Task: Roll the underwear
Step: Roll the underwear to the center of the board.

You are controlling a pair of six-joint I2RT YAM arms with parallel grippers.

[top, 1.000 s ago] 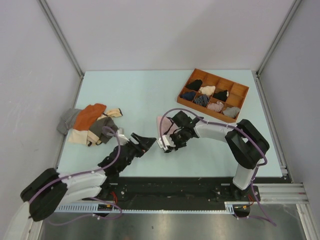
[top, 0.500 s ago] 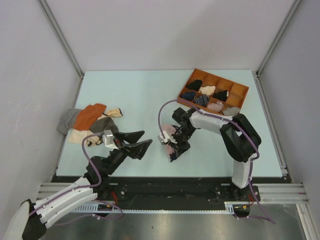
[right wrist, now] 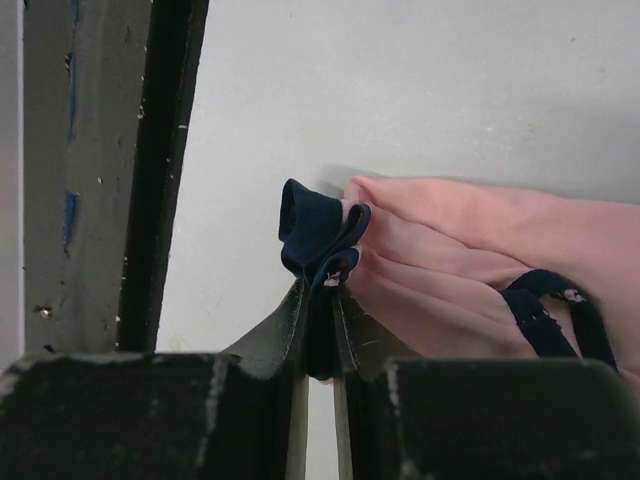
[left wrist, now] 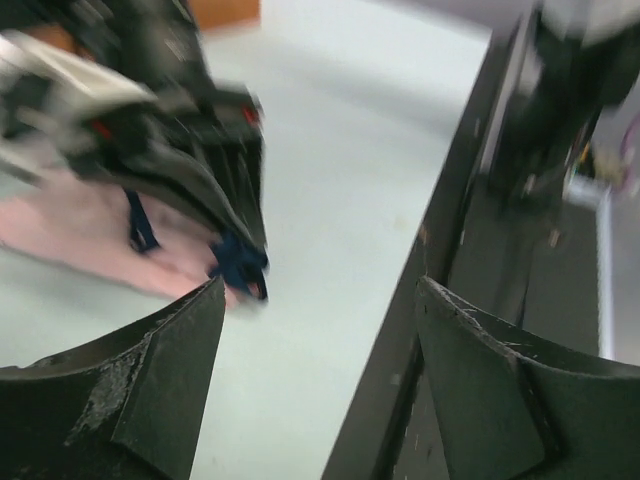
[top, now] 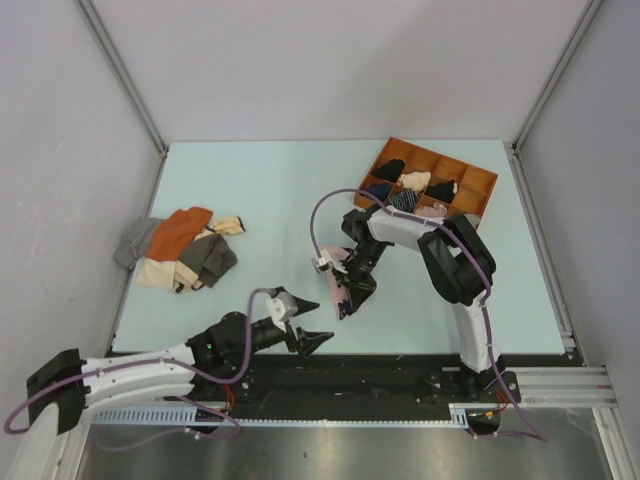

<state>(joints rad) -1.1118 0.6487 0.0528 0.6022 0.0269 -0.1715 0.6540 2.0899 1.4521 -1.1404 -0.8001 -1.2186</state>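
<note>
The underwear (top: 337, 262) is light pink with navy edging and lies on the table near the middle. In the right wrist view it (right wrist: 480, 270) spreads to the right. My right gripper (top: 342, 303) (right wrist: 320, 290) is shut on its navy edge at the near corner, which bunches just past the fingertips. My left gripper (top: 312, 322) (left wrist: 318, 310) is open and empty at the table's near edge, a little left of the underwear (left wrist: 90, 235), not touching it. The left wrist view is blurred.
A pile of orange, beige and grey cloths (top: 180, 248) lies at the table's left edge. An orange compartment tray (top: 478, 178) with rolled garments stands at the back right. A black rail (top: 400, 365) runs along the table's near edge.
My left arm has swung down and to the right, its gripper now near the front edge. My right gripper has stayed shut on the underwear's edge and drawn it slightly nearer.
</note>
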